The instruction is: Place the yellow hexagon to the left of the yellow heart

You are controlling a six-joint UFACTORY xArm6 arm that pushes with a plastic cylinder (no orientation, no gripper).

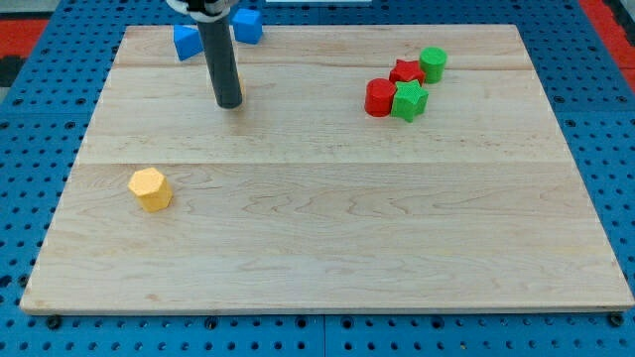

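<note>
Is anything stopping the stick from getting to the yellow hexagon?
Probably not. My tip sits toward the view's top, and the yellow hexagon lies below it toward the view's left, with only bare board between them. The other blocks are off that path.

Pale wooden board (327, 248) on blue pegboard (40, 119)

High oblique view over board (327, 258)
</note>
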